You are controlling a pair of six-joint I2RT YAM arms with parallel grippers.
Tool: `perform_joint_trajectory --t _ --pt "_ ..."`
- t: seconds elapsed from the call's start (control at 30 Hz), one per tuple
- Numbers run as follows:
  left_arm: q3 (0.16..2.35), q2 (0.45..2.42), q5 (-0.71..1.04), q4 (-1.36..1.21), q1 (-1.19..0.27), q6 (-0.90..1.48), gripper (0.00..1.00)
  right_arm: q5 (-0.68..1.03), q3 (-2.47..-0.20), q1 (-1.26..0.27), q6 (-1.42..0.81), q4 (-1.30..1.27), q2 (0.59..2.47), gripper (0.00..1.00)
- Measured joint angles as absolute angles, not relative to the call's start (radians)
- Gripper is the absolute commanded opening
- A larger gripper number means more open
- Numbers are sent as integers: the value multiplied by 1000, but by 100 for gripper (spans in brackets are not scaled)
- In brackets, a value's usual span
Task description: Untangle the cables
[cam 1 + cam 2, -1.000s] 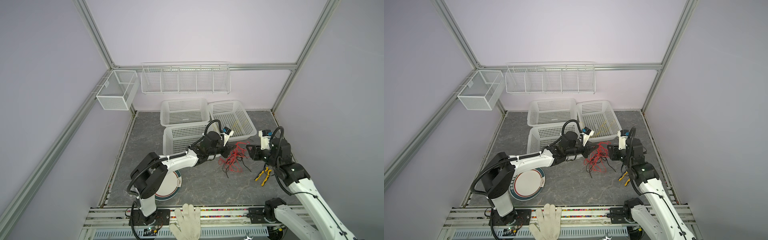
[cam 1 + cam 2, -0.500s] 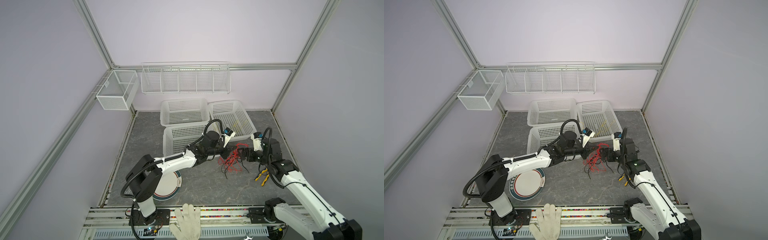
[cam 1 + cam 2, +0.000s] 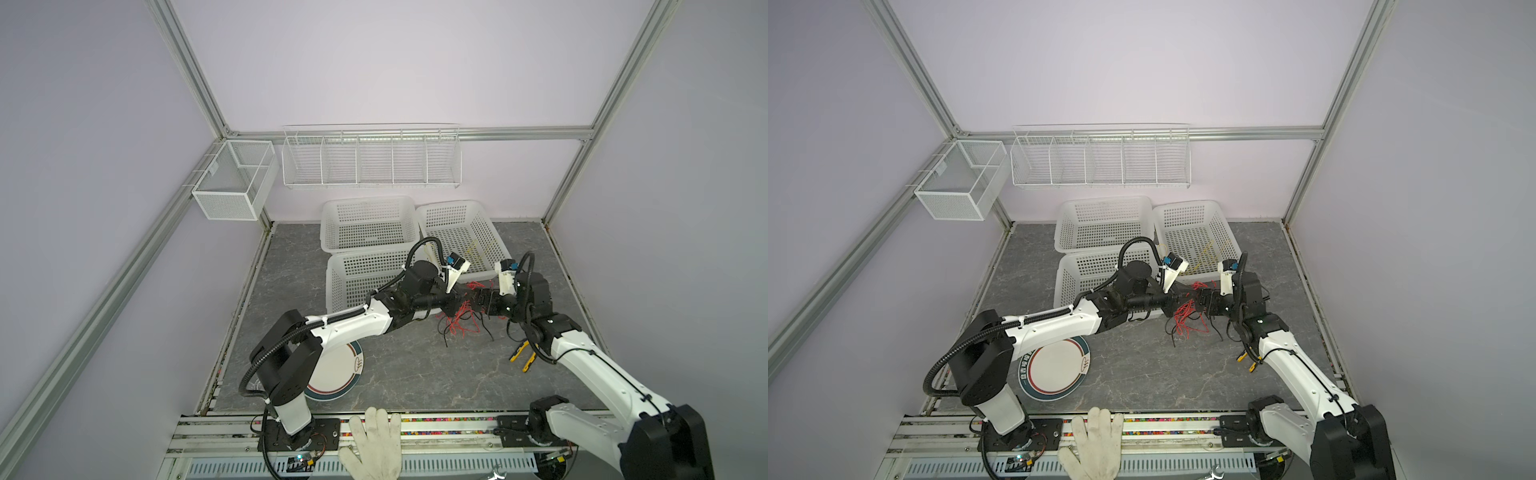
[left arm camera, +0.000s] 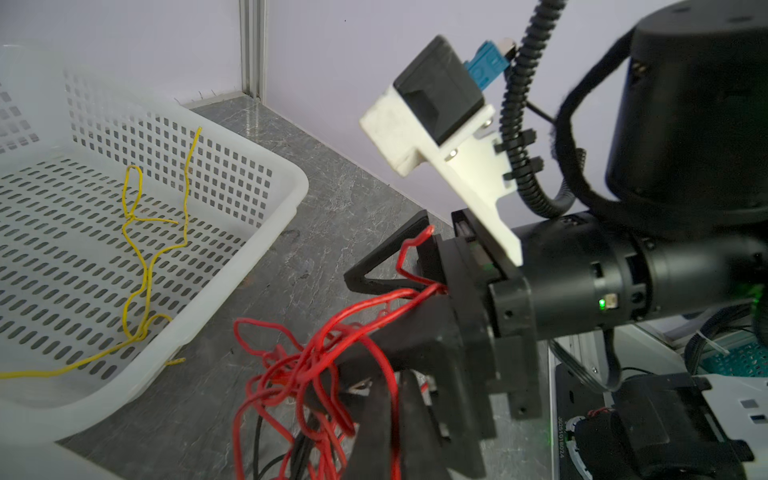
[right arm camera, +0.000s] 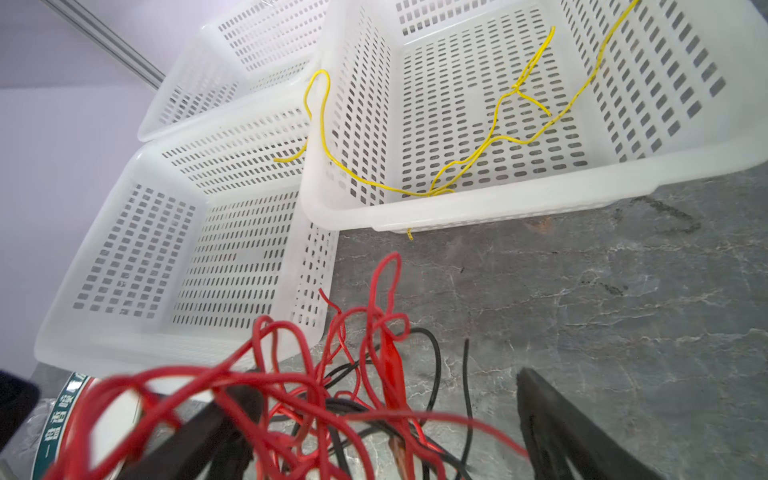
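Observation:
A tangle of red and black cables [image 3: 459, 322] [image 3: 1185, 320] hangs just above the grey table, right of the middle. My left gripper [image 3: 458, 301] [image 4: 397, 386] is shut on a red strand of this bundle. From the right, my right gripper [image 3: 478, 304] [image 5: 374, 424] stands open, its fingers [image 5: 552, 415] spread on either side of the red and black loops [image 5: 316, 386] without pinching them. In the left wrist view the right gripper [image 4: 353, 316] faces mine with red wire running between its jaws. A yellow cable [image 3: 473, 253] [image 5: 490, 137] lies in the back right basket, one loop draped over its wall.
Three white perforated baskets [image 3: 368, 224] [image 3: 457, 205] [image 3: 361, 282] stand behind the arms. A plate [image 3: 336, 374] lies under the left arm. Yellow-handled pliers [image 3: 523, 355] lie under the right arm. A white glove [image 3: 374, 440] rests at the front rail.
My right gripper has moved left up to the tangle and opened wide around it. The left gripper stays shut on the red strand and has shifted only slightly.

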State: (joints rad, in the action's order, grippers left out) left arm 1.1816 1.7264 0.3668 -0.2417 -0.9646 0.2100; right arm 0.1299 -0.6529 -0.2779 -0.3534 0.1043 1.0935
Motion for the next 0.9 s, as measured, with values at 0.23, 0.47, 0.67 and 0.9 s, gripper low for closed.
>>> perform_joint_trajectory --t 0.23,0.47,0.67,0.9 --pt "1157 1677 373 -214 -977 227 0 19 -634 -287 -377 95 1156 83" --pt "1156 1602 316 -83 -979 219 0 -26 -598 -299 -382 62 1185 81" --pt "1156 1521 260 16 -982 183 0 -64 -565 -291 -397 53 1220 81" --pt "1158 1460 202 99 -983 135 0 -55 -571 -291 -413 25 1229 85"
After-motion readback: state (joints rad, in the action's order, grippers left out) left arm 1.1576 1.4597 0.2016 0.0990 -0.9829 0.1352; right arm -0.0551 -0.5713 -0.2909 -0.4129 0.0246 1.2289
